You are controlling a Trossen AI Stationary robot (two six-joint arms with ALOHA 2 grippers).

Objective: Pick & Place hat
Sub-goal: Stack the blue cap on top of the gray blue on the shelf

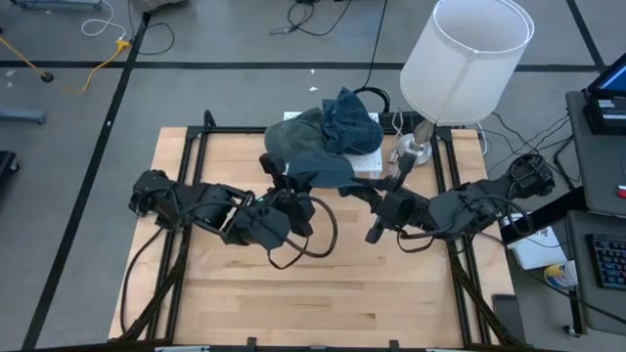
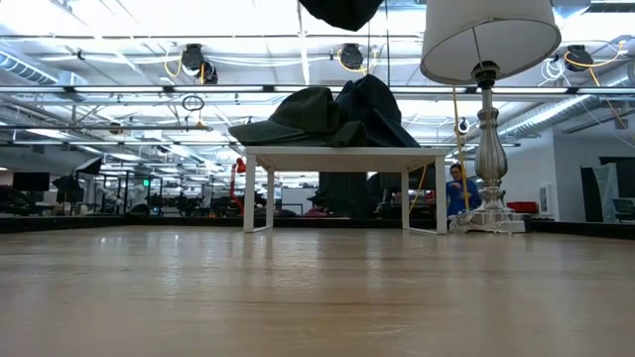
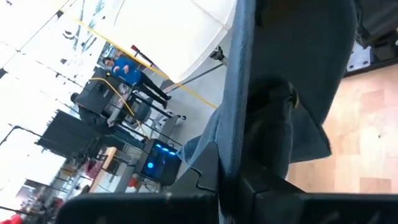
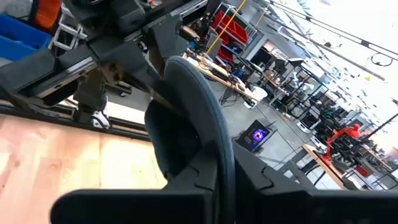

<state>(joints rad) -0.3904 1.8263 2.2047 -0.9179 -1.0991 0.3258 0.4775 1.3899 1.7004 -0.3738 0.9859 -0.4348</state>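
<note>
A dark grey-blue hat [image 1: 315,166] hangs in the air between my two grippers, above the middle of the table; the low view shows only its underside [image 2: 342,10] at the picture's top. My left gripper [image 1: 291,196] is shut on its left side and my right gripper [image 1: 367,196] on its right side. Behind it, more hats [image 1: 333,125] lie heaped on a small white table [image 2: 342,154] at the far edge. My left gripper pinches an edge of the hat [image 3: 237,118] between its two fingers, coming roughly level from the table's left. The cloth runs on beyond the fingertips, and the hat is lifted clear of the table. My right gripper pinches the hat's curved brim edge [image 4: 208,106] between its two fingers, coming level from the table's right. The brim arches up past the fingertips, clear of the table.
A lamp with a white shade [image 1: 468,59] stands at the far right beside the small white table. The wooden tabletop [image 1: 323,293] lies bare toward the near edge. Cables run over the floor beyond the table, and a person [image 2: 456,188] shows far behind in the room.
</note>
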